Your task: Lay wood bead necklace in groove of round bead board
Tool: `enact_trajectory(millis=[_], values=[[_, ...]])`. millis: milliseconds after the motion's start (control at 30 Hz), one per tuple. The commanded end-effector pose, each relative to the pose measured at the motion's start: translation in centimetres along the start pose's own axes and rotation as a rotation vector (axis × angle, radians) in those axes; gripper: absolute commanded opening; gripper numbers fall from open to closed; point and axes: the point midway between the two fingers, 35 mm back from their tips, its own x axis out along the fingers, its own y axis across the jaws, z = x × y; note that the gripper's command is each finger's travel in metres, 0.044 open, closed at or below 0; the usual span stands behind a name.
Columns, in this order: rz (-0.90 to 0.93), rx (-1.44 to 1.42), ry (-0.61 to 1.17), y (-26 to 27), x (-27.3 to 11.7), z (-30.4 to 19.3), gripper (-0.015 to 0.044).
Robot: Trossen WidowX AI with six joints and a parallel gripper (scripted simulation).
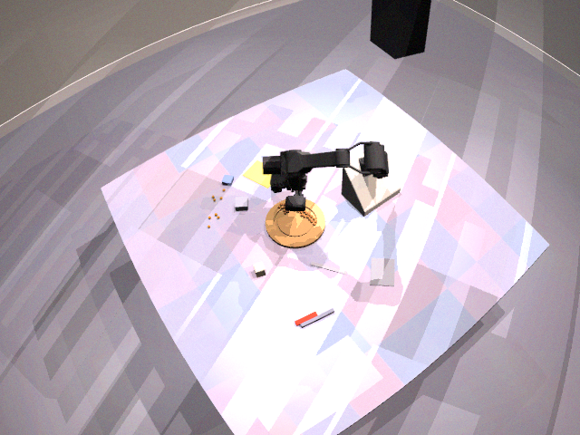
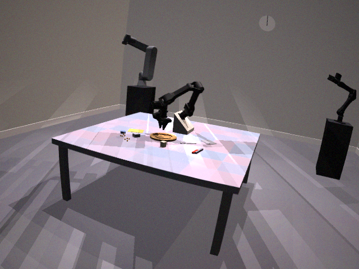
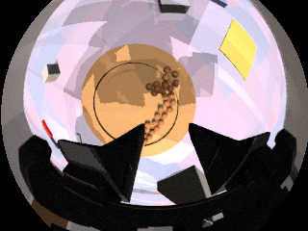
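The round orange-brown bead board (image 1: 279,231) (image 2: 174,138) (image 3: 185,115) lies flat on the table, with a thin dark circular groove. The wood bead necklace (image 1: 306,216) (image 3: 166,104) lies on it, bunched in a clump near the groove at one end. From there a close double row runs inside the groove line and reaches it again; the left part of the groove in the wrist view is bare. My gripper (image 2: 163,128) (image 3: 167,127) is partly open and empty, above the board. Its fingertips are hidden in the top view, and part of the necklace is covered there.
Several loose beads (image 1: 216,215), a blue block (image 1: 227,179), a grey block (image 1: 241,203) and a yellow sheet (image 1: 256,174) (image 3: 239,48) lie beside the board. A small cube (image 1: 258,269) (image 3: 50,72), a thin rod (image 1: 327,268) and a red stick (image 1: 305,318) lie on its other side.
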Motion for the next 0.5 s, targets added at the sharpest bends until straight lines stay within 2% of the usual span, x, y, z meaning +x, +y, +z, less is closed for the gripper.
enact_trajectory(millis=[0, 467], values=[[-0.003, 0.011, 0.004, -0.1, 1.0, 0.0, 0.0250], [-0.003, 0.002, -0.006, 0.1, 1.9, 0.2, 0.0250]])
